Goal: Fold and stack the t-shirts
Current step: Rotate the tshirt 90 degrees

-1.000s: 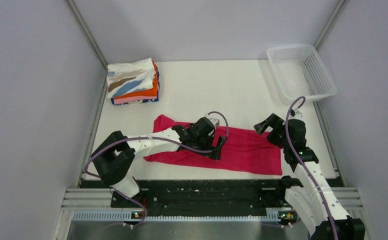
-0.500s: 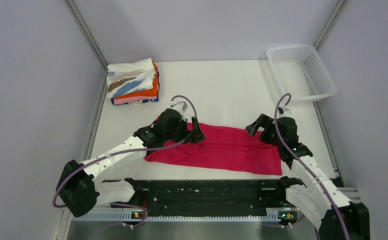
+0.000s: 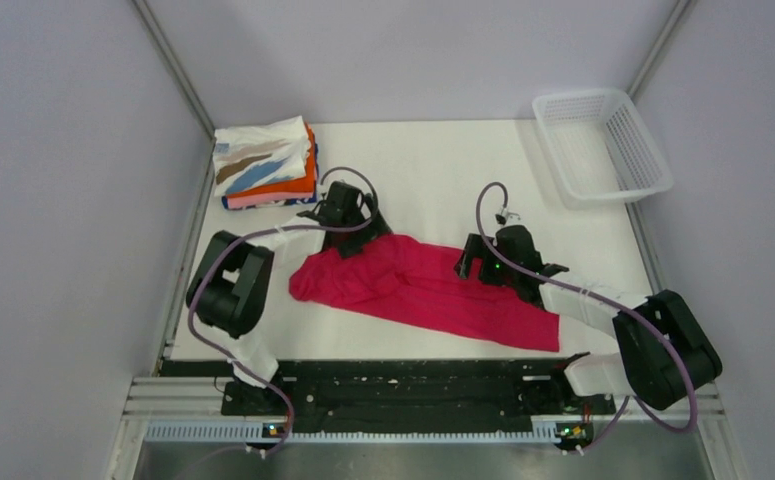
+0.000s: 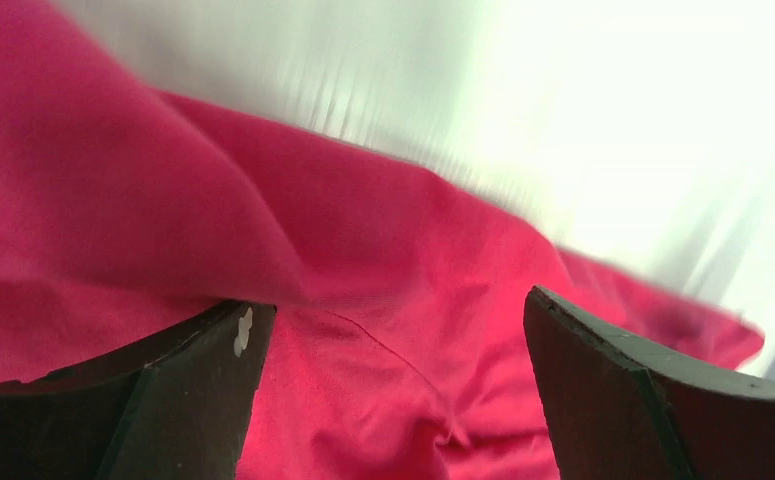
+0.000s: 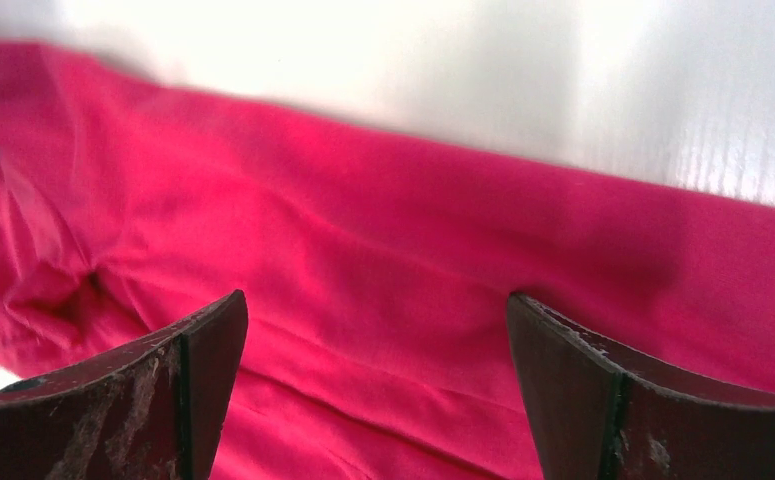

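A magenta-red t-shirt (image 3: 433, 295) lies rumpled across the table's middle, its left end bunched. My left gripper (image 3: 358, 232) hovers open at the shirt's upper left corner; in the left wrist view the red cloth (image 4: 383, 260) lies under and between its spread fingers (image 4: 193, 390), not pinched. Over the shirt's far edge, right of centre, my right gripper (image 3: 471, 262) also stands open, with flat red cloth (image 5: 383, 250) below its gap (image 5: 378, 310). The folded t-shirts (image 3: 265, 165) are stacked at the back left, a white one with tan and blue streaks on top.
A white mesh basket (image 3: 603, 145) stands at the back right corner. Grey walls close in the table (image 3: 433, 170) on the left, right and back. The left arm's elbow (image 3: 225, 285) sits near the left edge.
My left gripper swung from the shirt's middle to its upper left corner. My right gripper moved left onto the shirt's far edge. The shirt's left end has bunched up.
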You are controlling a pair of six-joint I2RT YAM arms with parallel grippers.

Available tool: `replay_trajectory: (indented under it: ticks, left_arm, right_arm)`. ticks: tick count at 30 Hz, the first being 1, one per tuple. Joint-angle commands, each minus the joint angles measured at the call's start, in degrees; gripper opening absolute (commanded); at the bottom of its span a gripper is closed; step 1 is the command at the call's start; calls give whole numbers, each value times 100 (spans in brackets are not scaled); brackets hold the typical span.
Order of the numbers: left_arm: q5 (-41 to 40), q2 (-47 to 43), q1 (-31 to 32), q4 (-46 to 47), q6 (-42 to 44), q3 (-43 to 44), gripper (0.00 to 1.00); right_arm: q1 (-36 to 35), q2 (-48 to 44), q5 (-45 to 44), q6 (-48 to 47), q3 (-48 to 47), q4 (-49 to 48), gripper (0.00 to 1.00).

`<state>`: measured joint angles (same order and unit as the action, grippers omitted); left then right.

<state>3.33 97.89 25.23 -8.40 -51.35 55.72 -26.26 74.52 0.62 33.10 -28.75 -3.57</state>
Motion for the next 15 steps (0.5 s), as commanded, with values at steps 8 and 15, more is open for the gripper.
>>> replay_trajectory:
  ticks: [8, 15]
  left_arm:
    - [982, 3421, -149, -139, -482, 3963, 99]
    - [931, 6213, -168, 1137, -1964, 8026, 99]
  right_arm:
    - [-788, 55, -323, 545, -27, 524, 99]
    - [-1451, 450, 941, 701, -243, -454, 99]
